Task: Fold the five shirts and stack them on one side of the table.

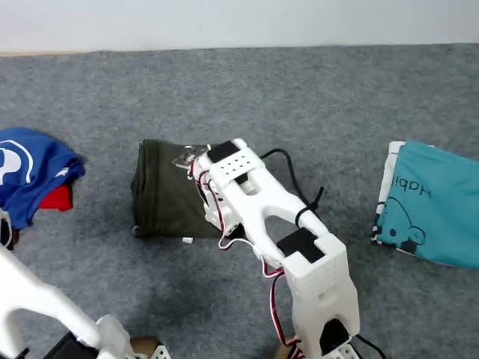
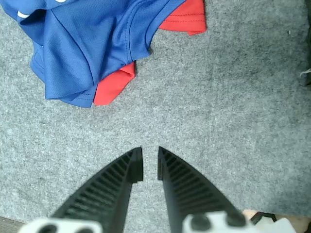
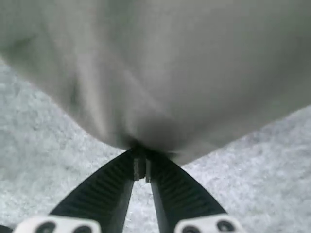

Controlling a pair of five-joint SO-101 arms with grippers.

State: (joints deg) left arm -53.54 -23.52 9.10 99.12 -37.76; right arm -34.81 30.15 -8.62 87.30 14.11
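Observation:
An olive shirt (image 1: pixel 161 191) lies folded on the grey carpet in the middle of the table. My right arm (image 1: pixel 247 187) reaches over its right part. In the right wrist view my right gripper (image 3: pixel 141 167) is shut on a pinched fold of the olive shirt (image 3: pixel 160 73). A blue shirt (image 1: pixel 30 168) lies crumpled at the far left on top of a red shirt (image 1: pixel 56 198). My left gripper (image 2: pixel 150 165) hovers over bare carpet a little short of the blue shirt (image 2: pixel 82 43) and red shirt (image 2: pixel 184 17). Its fingers are a narrow gap apart and hold nothing.
A teal shirt (image 1: pixel 434 202) with a printed figure lies folded at the right edge. My left arm (image 1: pixel 37 307) rises from the front left corner. Bare grey carpet (image 1: pixel 299 97) stretches along the back, up to a pale wall.

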